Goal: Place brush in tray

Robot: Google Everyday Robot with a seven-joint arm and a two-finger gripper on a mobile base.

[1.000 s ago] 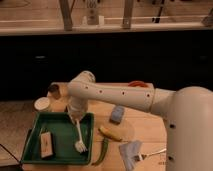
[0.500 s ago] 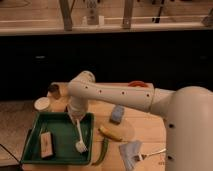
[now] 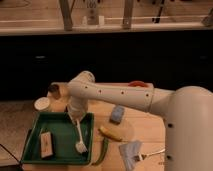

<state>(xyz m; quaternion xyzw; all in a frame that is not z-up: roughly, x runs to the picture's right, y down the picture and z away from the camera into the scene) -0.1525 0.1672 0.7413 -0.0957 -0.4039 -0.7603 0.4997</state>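
Observation:
The dark green tray [image 3: 37, 159] sits at the table's front left. The slim white brush [image 3: 80, 137] is over the tray's right part, handle up and bristled head down near the tray floor at about [image 3: 81, 147]. My gripper [image 3: 76, 118] is at the end of the white arm, just above the tray's back right rim, at the top of the brush handle. Whether the brush head rests on the tray floor cannot be told.
A tan block with a dark stripe [image 3: 46, 143] lies in the tray's left half. A white round lid [image 3: 42, 104] sits behind the tray. A blue sponge [image 3: 118, 114], a banana [image 3: 110, 134], a green pepper [image 3: 101, 151] and a blue cloth with a fork [image 3: 134, 153] lie to the right.

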